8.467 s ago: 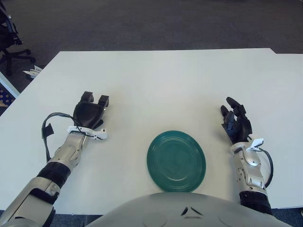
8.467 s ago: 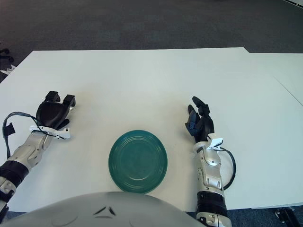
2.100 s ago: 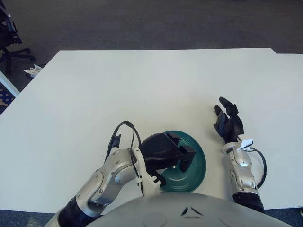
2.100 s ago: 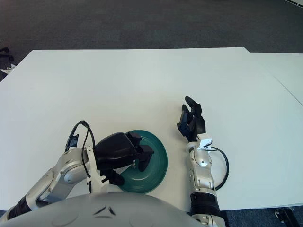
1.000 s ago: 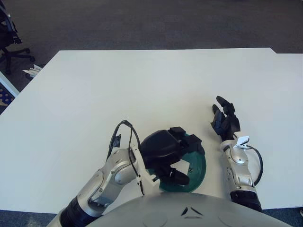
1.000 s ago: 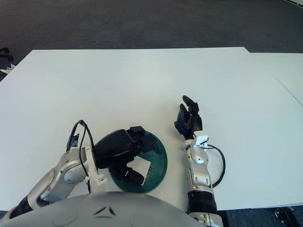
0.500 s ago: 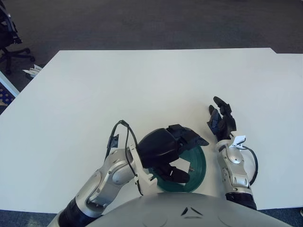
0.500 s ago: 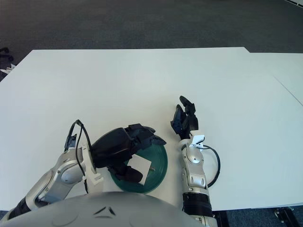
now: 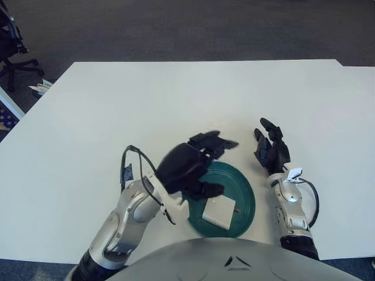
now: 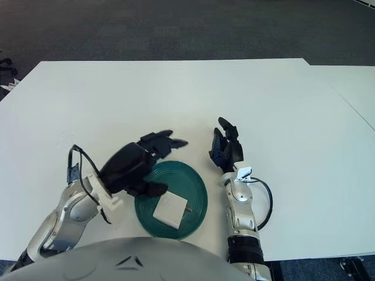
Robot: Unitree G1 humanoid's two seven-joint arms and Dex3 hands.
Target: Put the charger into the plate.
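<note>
The white charger (image 9: pixel 219 211) lies in the green plate (image 9: pixel 244 193) — the left hand (image 9: pixel 193 163), fingers spread and empty, hovers above its far-left rim, so only retreating seems left.

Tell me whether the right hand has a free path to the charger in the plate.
Probably yes. The right hand shows just right of the green plate, and the white charger lies uncovered inside it. The left hand, open, sits above the plate's left edge, not between them.

The plate (image 9: pixel 243 190) looks like glossy green plastic with ridged rings. The charger (image 9: pixel 218 211) is smooth matt white plastic. The table (image 9: pixel 176 99) is matt white.
</note>
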